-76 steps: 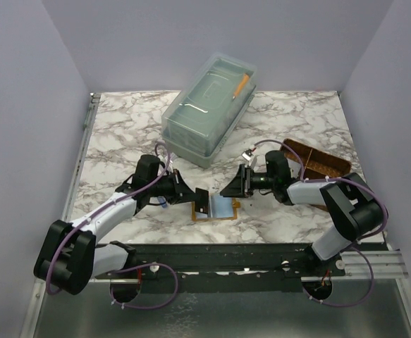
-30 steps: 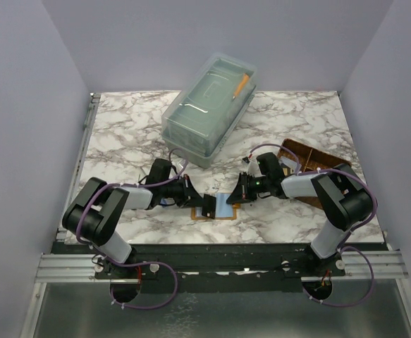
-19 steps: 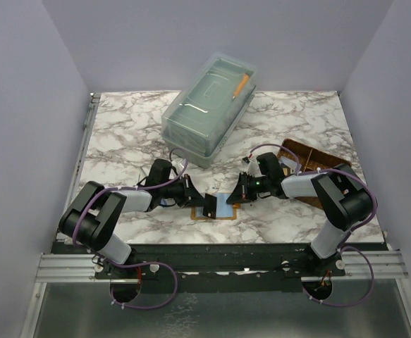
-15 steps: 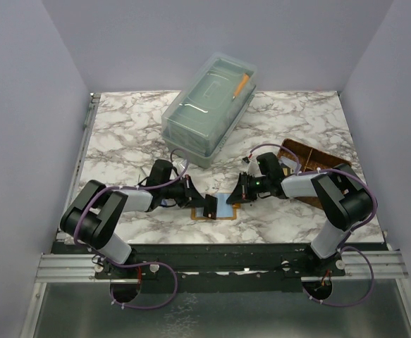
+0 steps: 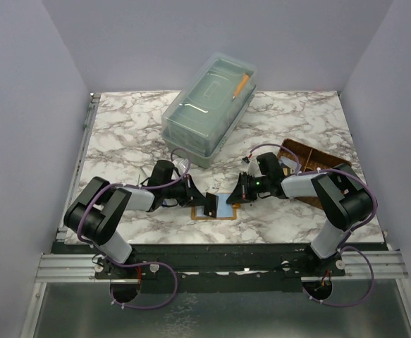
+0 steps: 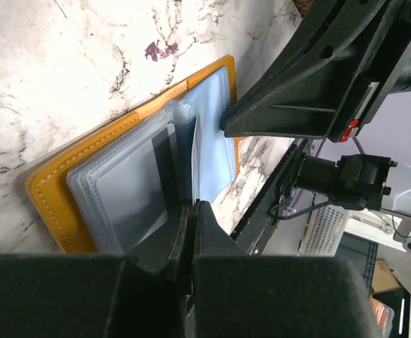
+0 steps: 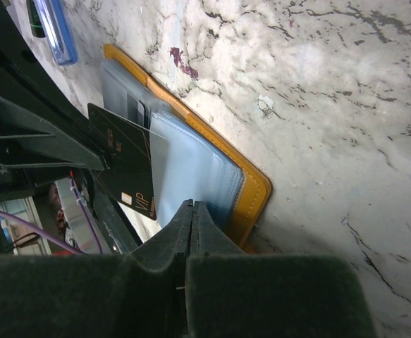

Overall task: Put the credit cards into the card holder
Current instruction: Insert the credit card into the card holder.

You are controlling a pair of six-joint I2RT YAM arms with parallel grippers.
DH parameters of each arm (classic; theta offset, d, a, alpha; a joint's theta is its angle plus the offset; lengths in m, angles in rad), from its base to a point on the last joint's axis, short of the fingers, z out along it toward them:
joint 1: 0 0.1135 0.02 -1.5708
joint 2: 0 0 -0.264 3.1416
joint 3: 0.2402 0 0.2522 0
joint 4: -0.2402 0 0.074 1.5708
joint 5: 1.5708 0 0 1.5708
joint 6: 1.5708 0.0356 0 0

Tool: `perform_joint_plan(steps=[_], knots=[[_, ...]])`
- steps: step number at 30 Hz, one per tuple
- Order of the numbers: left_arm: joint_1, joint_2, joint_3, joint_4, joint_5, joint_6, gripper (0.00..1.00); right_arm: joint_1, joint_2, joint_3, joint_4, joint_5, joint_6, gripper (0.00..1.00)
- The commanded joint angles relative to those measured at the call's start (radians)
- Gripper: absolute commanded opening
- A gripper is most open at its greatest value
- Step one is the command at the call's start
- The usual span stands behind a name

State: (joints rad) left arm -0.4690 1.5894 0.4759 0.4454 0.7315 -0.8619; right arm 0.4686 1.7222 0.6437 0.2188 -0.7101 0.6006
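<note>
The orange-tan card holder point(image 5: 224, 209) lies open on the marble between both arms. It shows a grey panel point(image 6: 124, 193) and a light-blue panel point(image 6: 216, 155). My left gripper point(image 6: 193, 205) is shut on a black credit card point(image 7: 124, 169) marked VIP. The card stands on edge over the fold, one corner under a clear sleeve. From the left wrist it shows only as a thin edge point(image 6: 194, 158). My right gripper point(image 7: 192, 204) is shut, its tip resting on the light-blue panel point(image 7: 191, 172). In the top view the grippers point(image 5: 206, 205) point(image 5: 235, 198) face each other across the holder.
A clear lidded box point(image 5: 209, 113) with an orange pen point(image 5: 240, 84) on it stands behind the holder. A brown woven tray point(image 5: 316, 160) sits at the right. A small blue object point(image 7: 56, 28) lies left of the holder.
Since the earliest frame both grippers have dropped low and closed in on the holder. Over the last second they hold nearly still.
</note>
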Motion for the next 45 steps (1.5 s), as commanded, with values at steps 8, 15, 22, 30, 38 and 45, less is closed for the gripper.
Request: perform_joint_plan(steps=[8,15,22,30,38,45], knots=[[-0.03,0.047,-0.001,0.102,-0.072,0.02,0.0,0.005,0.005,-0.026,-0.054,0.064,-0.041,0.0],[-0.028,0.04,-0.009,0.102,-0.135,0.043,0.0,0.005,0.004,-0.032,-0.052,0.061,-0.041,0.0],[-0.031,0.061,0.004,0.103,-0.128,0.039,0.0,0.005,0.0,-0.039,-0.048,0.061,-0.039,0.0],[-0.075,0.038,-0.036,0.146,-0.191,-0.039,0.0,0.005,-0.015,-0.046,-0.036,0.053,-0.006,0.0],[-0.116,-0.026,-0.097,0.148,-0.345,-0.064,0.0,0.005,-0.149,0.007,-0.246,0.158,-0.038,0.18],[-0.15,0.005,-0.077,0.142,-0.354,-0.07,0.0,0.005,-0.145,-0.016,-0.261,0.174,-0.082,0.24]])
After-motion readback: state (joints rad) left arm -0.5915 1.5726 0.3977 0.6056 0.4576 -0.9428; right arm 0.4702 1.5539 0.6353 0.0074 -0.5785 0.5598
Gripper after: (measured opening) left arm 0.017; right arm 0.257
